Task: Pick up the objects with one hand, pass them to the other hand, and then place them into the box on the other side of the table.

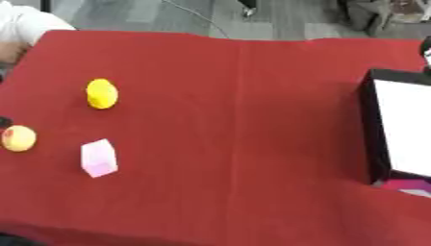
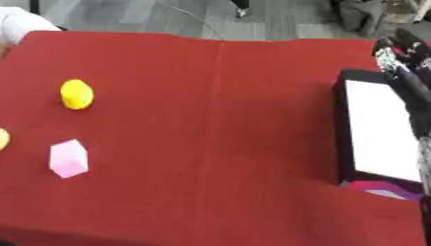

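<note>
Three objects lie on the left part of the red table: a yellow short cylinder [image 1: 101, 93], an orange-yellow round one [image 1: 19, 138] at the left edge, and a pale pink block [image 1: 98, 157] nearest me. The black box [image 2: 343, 129] with a white inside stands at the right edge. My right arm runs along the right side above the box, and its hand [image 2: 394, 52] shows at the box's far end, well away from the objects. A small dark tip [image 1: 3, 121] at the left edge, just above the round object, may be my left hand.
A magenta and white thing [image 2: 380, 190] lies against the box's near end. A person's white sleeve [image 1: 25, 24] shows at the far left corner. The wide middle of the red cloth [image 1: 244, 125] is bare; grey floor lies beyond the far edge.
</note>
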`<state>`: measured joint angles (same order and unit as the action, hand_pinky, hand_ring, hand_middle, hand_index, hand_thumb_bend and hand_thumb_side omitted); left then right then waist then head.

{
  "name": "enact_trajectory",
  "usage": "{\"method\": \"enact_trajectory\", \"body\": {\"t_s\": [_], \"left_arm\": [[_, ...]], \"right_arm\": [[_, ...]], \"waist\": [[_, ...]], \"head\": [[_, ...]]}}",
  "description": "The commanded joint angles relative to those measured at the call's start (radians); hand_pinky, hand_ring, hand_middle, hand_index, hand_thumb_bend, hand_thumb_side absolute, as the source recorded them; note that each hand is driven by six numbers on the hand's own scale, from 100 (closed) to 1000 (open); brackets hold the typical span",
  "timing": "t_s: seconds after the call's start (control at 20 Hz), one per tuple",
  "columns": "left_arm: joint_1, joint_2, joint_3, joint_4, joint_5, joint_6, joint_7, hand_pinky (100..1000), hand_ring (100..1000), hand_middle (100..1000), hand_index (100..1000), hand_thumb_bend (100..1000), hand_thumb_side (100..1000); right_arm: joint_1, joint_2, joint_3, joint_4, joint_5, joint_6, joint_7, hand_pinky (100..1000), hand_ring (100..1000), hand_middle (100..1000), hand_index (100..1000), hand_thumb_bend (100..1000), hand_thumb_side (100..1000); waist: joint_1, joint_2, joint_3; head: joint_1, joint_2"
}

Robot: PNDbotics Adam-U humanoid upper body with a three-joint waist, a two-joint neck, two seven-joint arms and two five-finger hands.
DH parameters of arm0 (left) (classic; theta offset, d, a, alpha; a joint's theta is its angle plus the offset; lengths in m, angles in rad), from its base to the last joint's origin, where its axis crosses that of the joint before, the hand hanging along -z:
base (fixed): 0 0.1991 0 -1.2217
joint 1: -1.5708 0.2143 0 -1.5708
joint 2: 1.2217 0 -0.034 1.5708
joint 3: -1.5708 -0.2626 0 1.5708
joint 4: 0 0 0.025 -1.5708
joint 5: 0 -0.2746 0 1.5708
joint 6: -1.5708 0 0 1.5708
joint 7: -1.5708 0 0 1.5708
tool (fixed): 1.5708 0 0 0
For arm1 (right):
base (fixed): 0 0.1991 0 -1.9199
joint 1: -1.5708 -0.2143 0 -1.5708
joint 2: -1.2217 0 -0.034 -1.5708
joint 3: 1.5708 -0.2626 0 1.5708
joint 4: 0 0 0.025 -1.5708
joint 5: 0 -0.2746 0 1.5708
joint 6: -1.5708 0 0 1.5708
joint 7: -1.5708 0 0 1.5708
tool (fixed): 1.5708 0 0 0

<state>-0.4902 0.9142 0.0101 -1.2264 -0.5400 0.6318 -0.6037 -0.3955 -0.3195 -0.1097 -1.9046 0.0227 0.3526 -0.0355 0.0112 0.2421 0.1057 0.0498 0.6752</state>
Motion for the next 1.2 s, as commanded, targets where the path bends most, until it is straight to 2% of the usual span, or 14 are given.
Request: {"method": "enact_trajectory", "body": {"t_s": [0.05, 0.2, 0.35, 0.55, 0.85, 1.0, 1.2], "left_arm": [[-0.012, 0.034, -0.006, 0.003, -0.092, 0.048, -0.101, 998, 936, 845, 889, 539, 256], [-0.016, 0.021, -0.024, 0.027, -0.147, 0.048, -0.141, 1000, 937, 847, 878, 478, 220], [-0.032, -0.005, -0.034, 0.052, -0.147, 0.029, -0.179, 985, 931, 838, 877, 420, 217], [-0.051, -0.029, -0.052, 0.094, -0.126, 0.011, -0.182, 989, 932, 841, 889, 449, 216], [-0.069, -0.056, -0.075, 0.138, -0.153, 0.003, -0.170, 992, 932, 839, 876, 423, 206], [-0.074, -0.068, -0.081, 0.147, -0.188, 0.008, -0.153, 983, 925, 827, 859, 327, 201], [-0.079, -0.084, -0.077, 0.147, -0.185, 0.019, -0.120, 966, 909, 810, 836, 264, 216]], "right_arm": [[-0.012, -0.024, -0.006, -0.013, 0.006, 0.001, 0.002, 1000, 1000, 970, 1000, 100, 615], [-0.012, -0.023, -0.005, -0.013, 0.005, 0.001, 0.003, 1000, 1000, 970, 1000, 100, 615], [-0.012, -0.022, -0.004, -0.012, 0.005, 0.001, 0.005, 1000, 1000, 970, 1000, 100, 615], [-0.013, -0.022, -0.003, -0.011, 0.004, 0.000, 0.007, 1000, 1000, 970, 1000, 100, 615], [-0.014, -0.020, -0.001, -0.011, 0.003, 0.000, 0.011, 1000, 1000, 971, 1000, 100, 615], [-0.014, -0.020, 0.000, -0.010, 0.003, 0.000, 0.012, 1000, 1000, 971, 1000, 100, 615], [-0.013, -0.020, 0.001, -0.009, 0.002, 0.000, 0.015, 1000, 1000, 971, 1000, 100, 616]], "waist": [[0.004, -0.011, -0.001], [0.003, -0.011, -0.003], [0.001, -0.011, -0.004], [-0.001, -0.011, -0.005], [-0.001, -0.010, -0.009], [-0.002, -0.010, -0.009], [-0.003, -0.011, -0.009]], "head": [[-0.002, 0.004], [0.002, 0.006], [0.003, 0.009], [0.006, 0.009], [0.009, 0.010], [0.012, 0.010], [0.015, 0.011]]}}
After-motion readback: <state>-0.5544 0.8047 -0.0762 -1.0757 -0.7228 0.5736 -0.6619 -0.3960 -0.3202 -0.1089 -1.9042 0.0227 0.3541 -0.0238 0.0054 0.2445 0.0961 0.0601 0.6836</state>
